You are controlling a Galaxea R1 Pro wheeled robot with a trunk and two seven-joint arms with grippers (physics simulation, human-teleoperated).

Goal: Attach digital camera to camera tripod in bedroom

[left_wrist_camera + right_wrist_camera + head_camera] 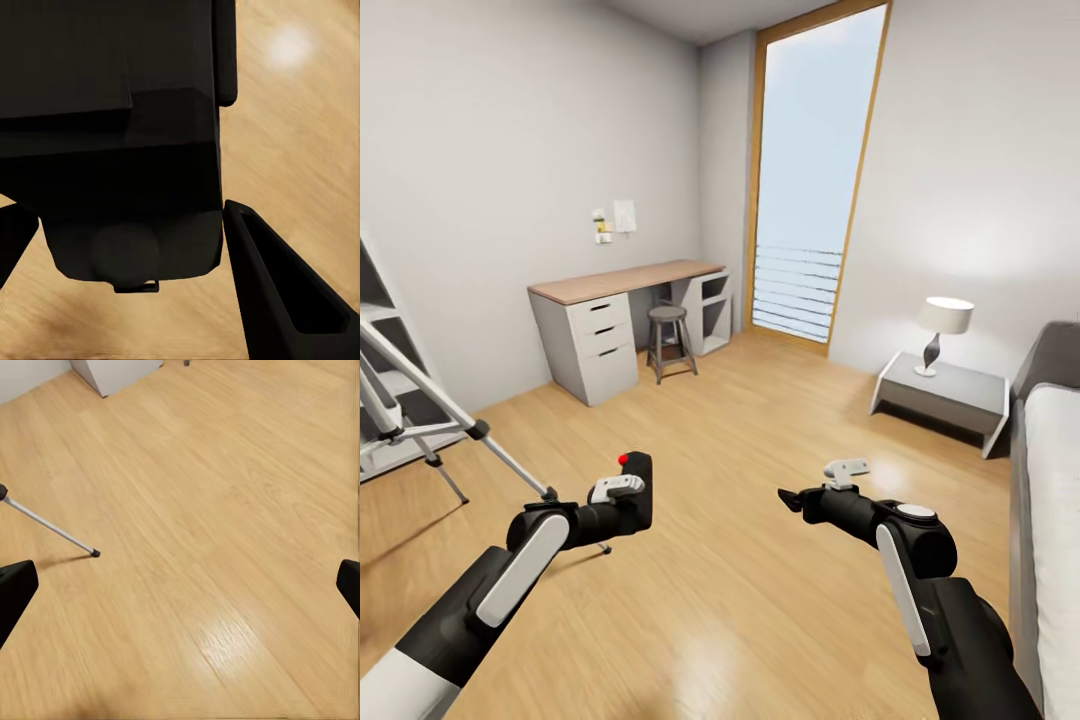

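My left gripper (628, 497) is shut on the digital camera (640, 478), a small black boxy body with a red dot on top, held above the wood floor. In the left wrist view the camera (112, 150) sits between the dark fingers (277, 292). The camera tripod (422, 390) stands at the left edge, its silver legs spread; one leg reaches the floor just beyond my left forearm. That leg (52, 529) also shows in the right wrist view. My right gripper (805, 497) is open and holds nothing, hovering over bare floor to the right of the camera.
A desk with white drawers (600, 340) and a stool (668, 340) stand by the far wall. A tall window (810, 180) is beyond them. A low nightstand (940, 392) with a lamp (943, 330) and a bed (1052, 500) are on the right. White shelves (378, 320) stand behind the tripod.
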